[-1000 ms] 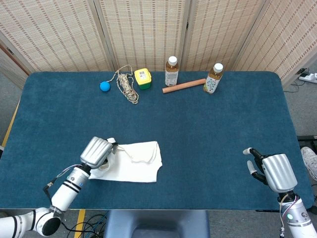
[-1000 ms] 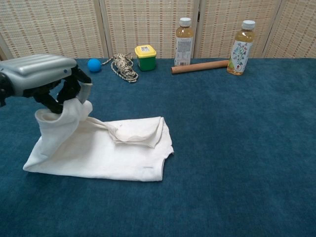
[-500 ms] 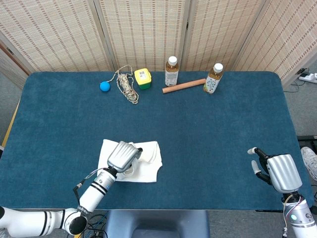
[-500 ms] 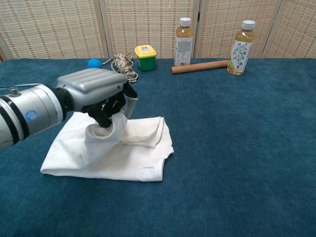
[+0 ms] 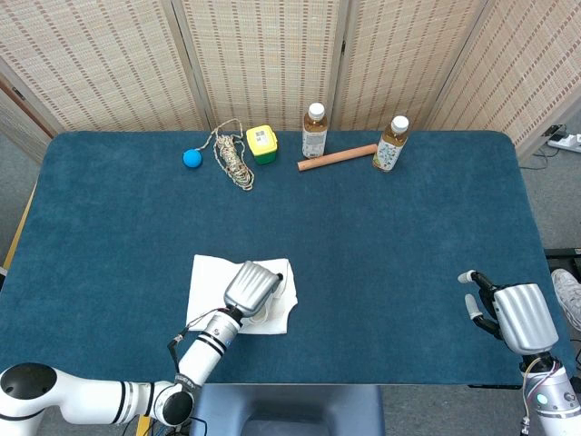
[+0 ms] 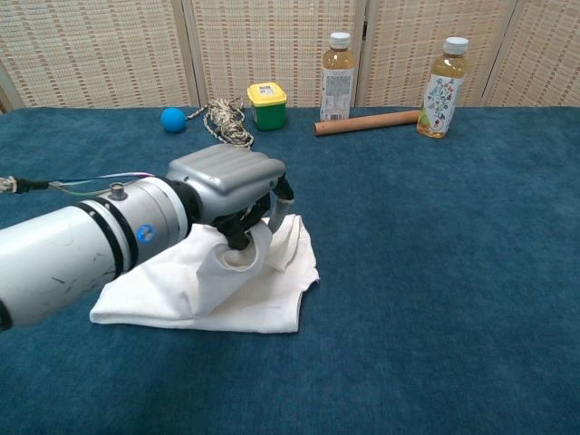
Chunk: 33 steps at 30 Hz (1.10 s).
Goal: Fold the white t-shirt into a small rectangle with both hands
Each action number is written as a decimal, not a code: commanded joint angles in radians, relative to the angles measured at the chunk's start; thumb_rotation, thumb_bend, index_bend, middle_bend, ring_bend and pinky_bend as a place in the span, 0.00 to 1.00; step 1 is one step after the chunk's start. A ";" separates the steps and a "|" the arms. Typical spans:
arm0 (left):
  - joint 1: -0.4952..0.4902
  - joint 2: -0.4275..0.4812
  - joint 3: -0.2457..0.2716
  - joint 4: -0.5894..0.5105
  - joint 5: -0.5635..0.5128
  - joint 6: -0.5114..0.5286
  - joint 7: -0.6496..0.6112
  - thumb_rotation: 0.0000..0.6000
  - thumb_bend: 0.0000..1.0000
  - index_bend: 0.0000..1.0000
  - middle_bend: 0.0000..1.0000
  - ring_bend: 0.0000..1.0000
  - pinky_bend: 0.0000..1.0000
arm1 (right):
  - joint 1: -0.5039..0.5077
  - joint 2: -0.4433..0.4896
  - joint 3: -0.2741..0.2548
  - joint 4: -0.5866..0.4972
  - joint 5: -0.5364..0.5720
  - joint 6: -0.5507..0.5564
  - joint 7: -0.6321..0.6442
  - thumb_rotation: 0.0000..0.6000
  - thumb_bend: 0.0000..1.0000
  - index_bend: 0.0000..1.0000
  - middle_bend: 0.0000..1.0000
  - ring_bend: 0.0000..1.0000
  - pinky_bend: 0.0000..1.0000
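Observation:
The white t-shirt [image 5: 211, 289] [image 6: 181, 290] lies partly folded near the table's front edge, left of centre. My left hand [image 5: 251, 290] [image 6: 237, 186] hovers over the shirt's right part and grips a gathered fold of cloth, pulled across the top. The fold curls under the hand in the chest view. My right hand [image 5: 513, 315] hangs at the front right corner, far from the shirt, holding nothing with its fingers apart. The chest view does not show it.
Along the back edge stand a blue ball [image 5: 192, 157], a coil of rope [image 5: 232, 156], a yellow and green box [image 5: 262, 143], two bottles [image 5: 314, 131] [image 5: 391, 143] and a wooden rod [image 5: 337, 157]. Blue cloth covers the table [image 5: 381, 236].
My left hand has carried the shirt's left edge rightward over the rest of the cloth, from the left side to the right part. The right hand has drifted slightly right.

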 commanded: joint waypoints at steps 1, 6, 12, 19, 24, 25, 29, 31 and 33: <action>-0.019 -0.020 -0.003 0.020 -0.025 0.005 0.025 1.00 0.58 0.58 0.76 0.68 0.91 | -0.001 0.002 0.000 0.000 -0.001 0.000 0.001 1.00 0.48 0.39 0.93 0.94 1.00; -0.032 -0.039 -0.004 0.029 -0.050 0.017 0.032 1.00 0.43 0.41 0.74 0.68 0.91 | -0.004 0.005 0.001 0.000 0.000 0.002 0.003 1.00 0.49 0.39 0.93 0.94 1.00; -0.043 -0.078 -0.006 0.079 -0.047 0.053 0.038 1.00 0.27 0.20 0.73 0.68 0.91 | -0.007 0.007 0.003 0.000 0.001 0.005 0.005 1.00 0.49 0.39 0.93 0.94 1.00; -0.029 -0.101 -0.021 0.109 -0.032 0.075 -0.032 1.00 0.22 0.05 0.71 0.67 0.91 | -0.010 0.008 0.004 0.003 0.003 0.005 0.009 1.00 0.49 0.39 0.93 0.94 1.00; -0.008 -0.107 -0.037 0.114 0.047 0.100 -0.153 1.00 0.22 0.01 0.67 0.63 0.91 | -0.008 0.006 0.007 0.004 0.002 0.006 0.012 1.00 0.48 0.39 0.93 0.94 1.00; -0.005 -0.104 -0.042 0.111 0.052 0.103 -0.165 1.00 0.22 0.00 0.66 0.62 0.91 | -0.008 0.006 0.008 0.004 0.002 0.006 0.012 1.00 0.49 0.39 0.93 0.94 1.00; 0.013 -0.061 -0.047 0.068 0.073 0.115 -0.189 1.00 0.22 0.00 0.66 0.62 0.91 | -0.007 0.008 0.010 0.003 0.002 0.006 0.013 1.00 0.49 0.39 0.93 0.94 1.00; 0.027 -0.030 -0.032 0.043 0.096 0.123 -0.195 1.00 0.22 0.00 0.65 0.62 0.91 | -0.007 0.008 0.012 0.003 0.003 0.006 0.014 1.00 0.49 0.39 0.93 0.94 1.00; 0.041 -0.001 -0.010 0.024 0.117 0.126 -0.198 1.00 0.22 0.00 0.65 0.62 0.91 | -0.007 0.007 0.012 0.003 0.002 0.007 0.016 1.00 0.48 0.39 0.93 0.94 1.00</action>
